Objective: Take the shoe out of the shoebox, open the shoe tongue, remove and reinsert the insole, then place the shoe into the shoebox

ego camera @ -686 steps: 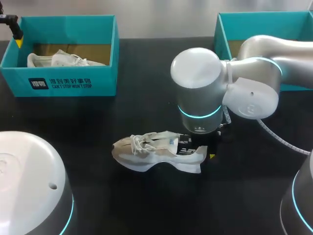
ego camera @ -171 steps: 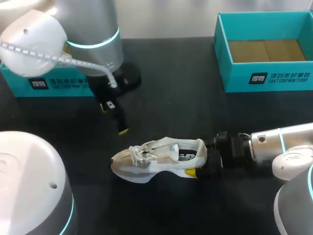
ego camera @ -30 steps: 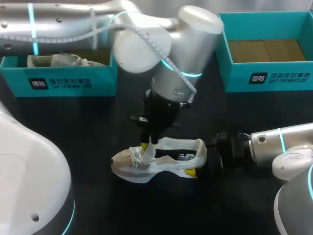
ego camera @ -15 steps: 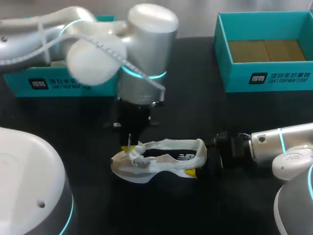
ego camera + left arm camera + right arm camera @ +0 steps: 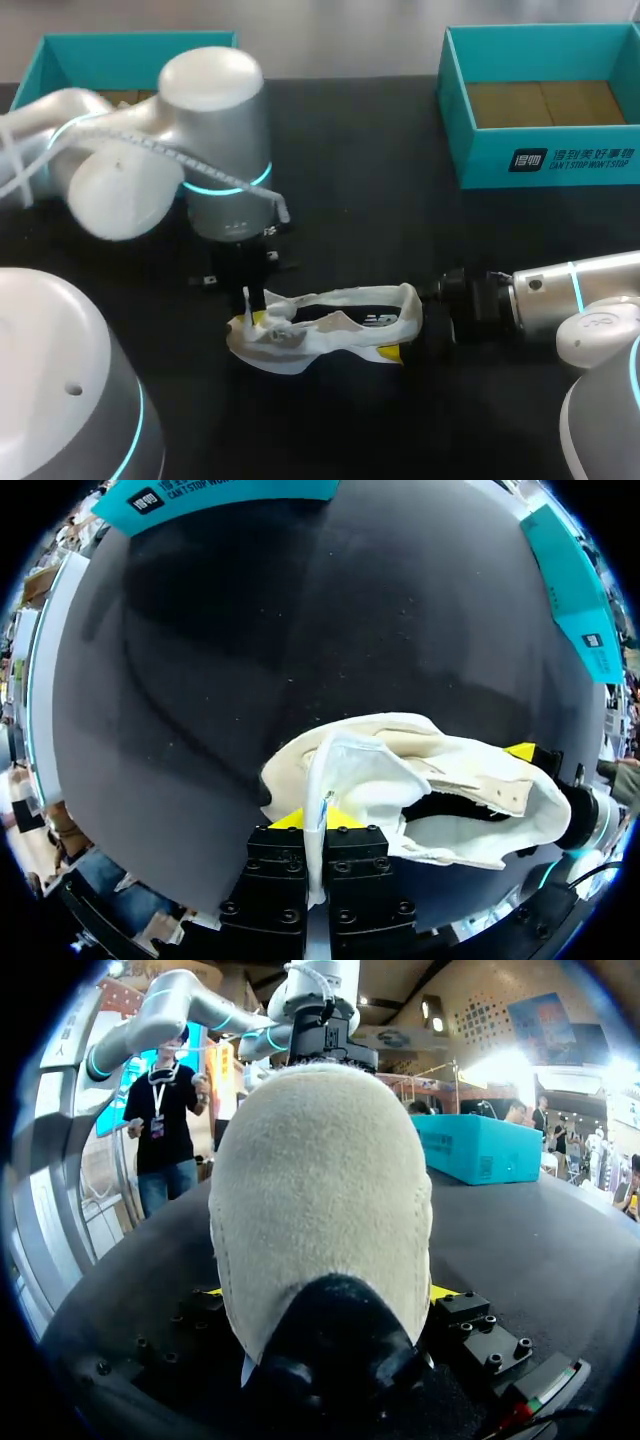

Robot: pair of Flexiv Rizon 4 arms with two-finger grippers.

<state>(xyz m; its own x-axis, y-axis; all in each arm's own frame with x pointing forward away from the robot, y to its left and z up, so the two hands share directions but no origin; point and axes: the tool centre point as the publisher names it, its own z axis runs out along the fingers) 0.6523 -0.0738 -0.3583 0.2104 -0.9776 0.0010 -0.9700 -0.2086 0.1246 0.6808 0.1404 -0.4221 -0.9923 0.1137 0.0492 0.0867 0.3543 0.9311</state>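
A white and beige shoe [image 5: 330,325] stands on its sole on the black table, toe to the left. My left gripper [image 5: 248,305] hangs over the toe end, shut on the white tongue [image 5: 350,770], which is drawn out of the opening toward the toe. In the left wrist view the tongue's strip runs between the left gripper's [image 5: 322,825] yellow tips. My right gripper [image 5: 412,330] comes in level from the right and clamps the heel. The beige heel [image 5: 320,1190] fills the space between the right gripper's [image 5: 325,1295] fingers. The insole shows through the opening.
A teal shoebox [image 5: 540,160] with a bare cardboard floor stands at the back right. Another teal shoebox [image 5: 100,42] stands at the back left, mostly hidden behind my left arm [image 5: 200,150]. Bare black table lies in front of the shoe.
My left gripper has moved left from the shoe's middle to its toe, drawing the tongue with it and widening the opening. The right arm and the heel have stayed put.
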